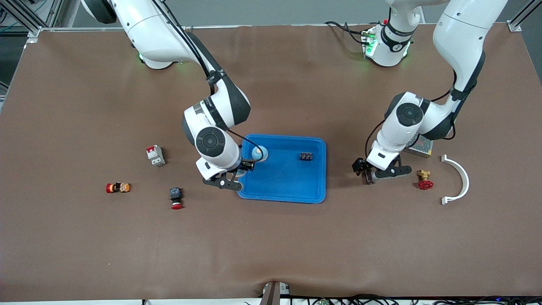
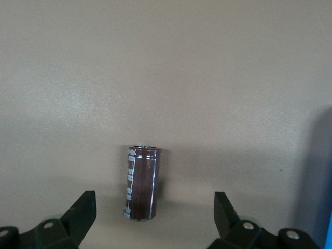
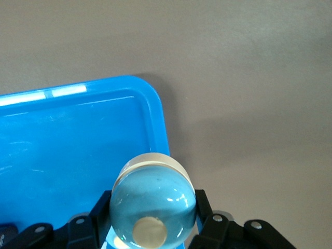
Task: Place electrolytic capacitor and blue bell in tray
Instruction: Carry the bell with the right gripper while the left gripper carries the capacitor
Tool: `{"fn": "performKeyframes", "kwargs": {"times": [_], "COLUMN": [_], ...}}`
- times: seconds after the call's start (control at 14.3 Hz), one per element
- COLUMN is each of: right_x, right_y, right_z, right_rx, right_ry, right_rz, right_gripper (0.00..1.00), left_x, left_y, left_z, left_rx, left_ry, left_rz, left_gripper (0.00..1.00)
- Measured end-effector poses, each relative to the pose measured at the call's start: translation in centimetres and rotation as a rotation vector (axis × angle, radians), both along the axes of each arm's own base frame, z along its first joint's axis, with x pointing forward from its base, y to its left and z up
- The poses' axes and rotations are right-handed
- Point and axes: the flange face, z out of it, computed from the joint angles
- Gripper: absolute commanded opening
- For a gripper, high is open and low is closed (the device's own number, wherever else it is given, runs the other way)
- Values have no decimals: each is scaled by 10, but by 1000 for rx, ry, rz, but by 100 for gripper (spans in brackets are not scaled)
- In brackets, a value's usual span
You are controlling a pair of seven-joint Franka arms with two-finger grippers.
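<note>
Front view: brown desk (image 1: 271, 245) with both arms working around the middle
Tray (image 1: 292, 186): bright blue, sitting mid-desk, a bit toward the front camera's edge
Right gripper (image 1: 247, 166): over the tray's rim at the right arm's end, jaws clamped on the blue bell (image 1: 258, 153)
Blue bell, right wrist view: pale blue dome (image 3: 153, 207) squeezed between the fingers (image 3: 205, 215), above the tray's rounded corner (image 3: 150, 104)
Left gripper (image 1: 369, 174): low over bare desk just off the tray's edge at the left arm's end, jaws spread wide, holding nothing
Electrolytic capacitor (image 2: 141, 182): dark brown cylinder standing upright on the desk, between the left gripper's open fingers (image 2: 80, 210) but touching neither; can just make it out under the gripper in the front view
Already in the tray: small black block (image 1: 306, 156)
Other stuff: red valve (image 1: 424, 180) and white curved bracket (image 1: 459, 180) toward the left arm's end
</note>
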Motion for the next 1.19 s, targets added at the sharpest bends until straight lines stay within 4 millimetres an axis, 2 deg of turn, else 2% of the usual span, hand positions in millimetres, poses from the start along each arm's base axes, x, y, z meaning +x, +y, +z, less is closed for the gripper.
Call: {"fn": "performKeyframes", "kwargs": {"times": [0.28, 0.63, 0.98, 1.19], "right_x": [3, -2, -4, -6], "right_y": [13, 37, 44, 47], "right_z": [-12, -28, -53, -59], "right_rx": [2, 5, 6, 5], "right_ry": [-15, -33, -47, -47], "right_rz": [-24, -50, -63, -63], "right_gripper": [62, 62, 62, 62], "left_x": [2, 8, 13, 14], "left_y": [3, 2, 2, 2], "left_z": [-17, -20, -22, -26], "left_rx": [-7, -14, -19, -21], "left_ry": [25, 23, 22, 26], "left_rz": [11, 13, 17, 20], "left_gripper": [100, 100, 100, 100]}}
